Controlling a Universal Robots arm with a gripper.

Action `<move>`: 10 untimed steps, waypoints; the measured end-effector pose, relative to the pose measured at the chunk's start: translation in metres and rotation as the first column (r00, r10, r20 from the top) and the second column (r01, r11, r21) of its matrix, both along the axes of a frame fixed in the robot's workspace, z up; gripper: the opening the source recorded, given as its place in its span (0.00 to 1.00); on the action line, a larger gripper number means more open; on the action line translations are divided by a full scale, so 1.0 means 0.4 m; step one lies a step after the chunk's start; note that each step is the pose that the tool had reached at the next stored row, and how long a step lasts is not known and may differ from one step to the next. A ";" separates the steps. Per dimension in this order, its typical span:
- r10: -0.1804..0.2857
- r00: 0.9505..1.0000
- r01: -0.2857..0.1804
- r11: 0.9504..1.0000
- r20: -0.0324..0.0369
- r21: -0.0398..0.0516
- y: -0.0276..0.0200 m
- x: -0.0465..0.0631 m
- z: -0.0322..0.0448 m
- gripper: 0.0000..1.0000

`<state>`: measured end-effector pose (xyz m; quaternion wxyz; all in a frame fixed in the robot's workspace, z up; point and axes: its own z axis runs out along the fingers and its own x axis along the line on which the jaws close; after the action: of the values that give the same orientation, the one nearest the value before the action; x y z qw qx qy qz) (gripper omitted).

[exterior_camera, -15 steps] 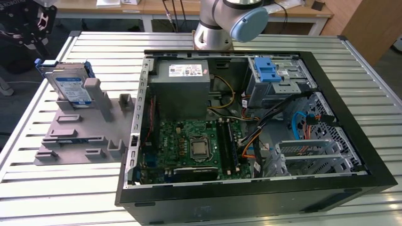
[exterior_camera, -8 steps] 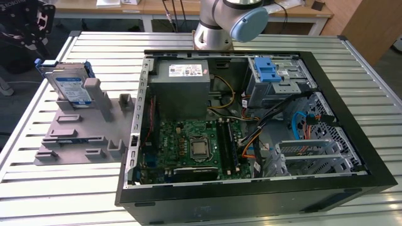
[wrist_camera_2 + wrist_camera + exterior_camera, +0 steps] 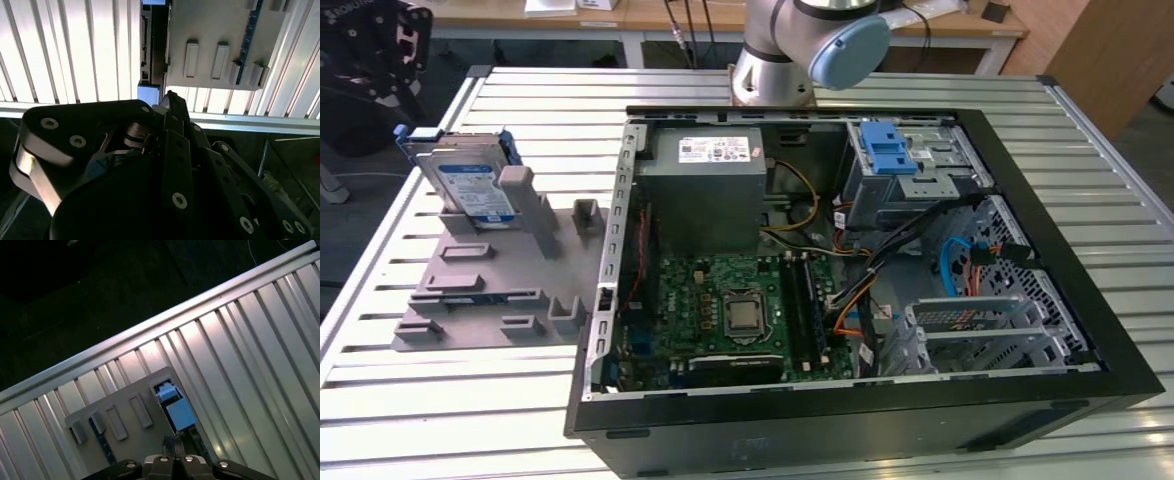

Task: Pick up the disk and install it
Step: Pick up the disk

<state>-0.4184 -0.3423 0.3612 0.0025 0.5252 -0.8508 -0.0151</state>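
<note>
Blue-edged disk (image 3: 178, 413) sits partly hidden behind the gripper (image 3: 170, 445), its jaws closed empty.

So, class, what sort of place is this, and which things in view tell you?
Probably a robotics lab or workshop: a robot arm stands at a slatted metal table, an open computer case lies on it, and the disk stands in a grey fixture beside the case.

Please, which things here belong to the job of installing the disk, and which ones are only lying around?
For the job:
- the disk, standing upright in the grey holder
- the gripper, close to the disk
- the open computer case

Only lying around:
- the power supply and the motherboard, already inside the case
- the slatted table
</note>
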 end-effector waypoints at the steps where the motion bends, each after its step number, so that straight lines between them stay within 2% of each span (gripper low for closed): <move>1: 0.018 1.000 -0.018 1.000 0.000 0.000 0.000 0.000 0.000 0.11; 4: 0.072 0.997 -0.072 0.997 0.000 0.000 0.000 0.000 -0.001 0.11; 6: 0.109 0.994 -0.109 0.994 0.000 0.000 0.000 0.000 -0.001 0.11; 10: 0.180 0.984 -0.180 0.984 0.000 0.000 0.000 0.000 -0.002 0.11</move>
<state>-0.4184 -0.3423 0.3603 0.0039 0.6001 -0.7998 -0.0148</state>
